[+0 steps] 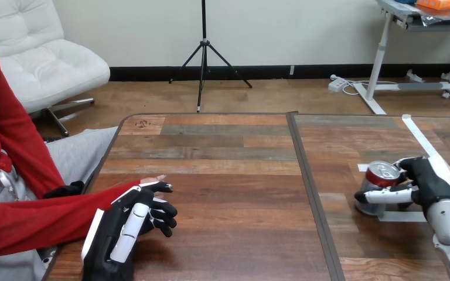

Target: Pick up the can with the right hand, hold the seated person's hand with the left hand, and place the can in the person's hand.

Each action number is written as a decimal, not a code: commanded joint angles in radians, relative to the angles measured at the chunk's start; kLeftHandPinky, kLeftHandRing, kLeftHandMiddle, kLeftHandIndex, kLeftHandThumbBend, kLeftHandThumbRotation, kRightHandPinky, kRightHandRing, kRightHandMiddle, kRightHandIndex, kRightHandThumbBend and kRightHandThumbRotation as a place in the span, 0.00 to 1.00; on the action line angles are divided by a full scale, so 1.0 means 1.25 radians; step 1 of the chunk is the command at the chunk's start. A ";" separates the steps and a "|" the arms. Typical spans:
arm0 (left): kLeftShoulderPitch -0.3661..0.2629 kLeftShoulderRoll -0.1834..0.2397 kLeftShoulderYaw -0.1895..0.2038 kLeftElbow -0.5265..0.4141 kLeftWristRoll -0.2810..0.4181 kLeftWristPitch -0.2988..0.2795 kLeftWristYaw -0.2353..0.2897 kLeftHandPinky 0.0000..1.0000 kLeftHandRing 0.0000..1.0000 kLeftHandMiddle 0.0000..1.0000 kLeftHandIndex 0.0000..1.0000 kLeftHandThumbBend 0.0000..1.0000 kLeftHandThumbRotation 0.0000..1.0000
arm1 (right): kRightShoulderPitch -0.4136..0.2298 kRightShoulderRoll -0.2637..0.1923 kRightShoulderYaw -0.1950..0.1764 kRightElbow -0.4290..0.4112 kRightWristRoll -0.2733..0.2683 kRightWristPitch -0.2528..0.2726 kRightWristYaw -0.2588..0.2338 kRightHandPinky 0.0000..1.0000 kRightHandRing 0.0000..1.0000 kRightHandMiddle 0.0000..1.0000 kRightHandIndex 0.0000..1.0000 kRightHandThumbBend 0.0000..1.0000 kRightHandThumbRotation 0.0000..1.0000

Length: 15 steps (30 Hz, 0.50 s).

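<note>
A red-topped silver can (pixel 383 174) stands upright on the right half of the wooden table (pixel 228 175). My right hand (pixel 428 181) is beside it from the right, fingers and thumb curled round its body. At the lower left my left hand (pixel 123 231) lies over the person's hand (pixel 152 179), which reaches in from the left on a red sleeve. My fingers (pixel 163 215) curl round that hand, and just its fingertips show past my thumb. The two hands rest low over the table near its left edge.
A dark seam (pixel 307 181) splits the table into left and right halves. White tape strips (pixel 425 140) lie on the right half, one close under the can. The person sits against the table's left edge (pixel 102 161).
</note>
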<state>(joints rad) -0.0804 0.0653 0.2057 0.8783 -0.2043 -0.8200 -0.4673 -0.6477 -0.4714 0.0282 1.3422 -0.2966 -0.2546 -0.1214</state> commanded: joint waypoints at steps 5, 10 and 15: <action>-0.053 0.007 -0.004 0.009 -0.003 -0.018 -0.005 0.31 0.40 0.46 0.60 0.68 0.79 | -0.034 0.000 0.007 -0.012 -0.007 -0.037 -0.020 0.38 0.42 0.45 0.46 0.81 0.00; -0.053 0.008 -0.005 0.008 -0.001 -0.014 -0.003 0.31 0.40 0.46 0.60 0.69 0.78 | -0.035 0.000 0.006 -0.016 -0.006 -0.055 -0.015 0.36 0.40 0.44 0.46 0.81 0.00; -0.054 0.008 -0.004 0.010 -0.003 -0.016 -0.006 0.31 0.40 0.45 0.60 0.69 0.78 | -0.036 -0.001 0.007 -0.020 -0.006 -0.070 -0.009 0.35 0.40 0.44 0.46 0.82 0.00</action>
<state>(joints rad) -0.0809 0.0655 0.2062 0.8811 -0.2045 -0.8200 -0.4675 -0.6466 -0.4686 0.0335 1.3422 -0.3044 -0.2896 -0.1221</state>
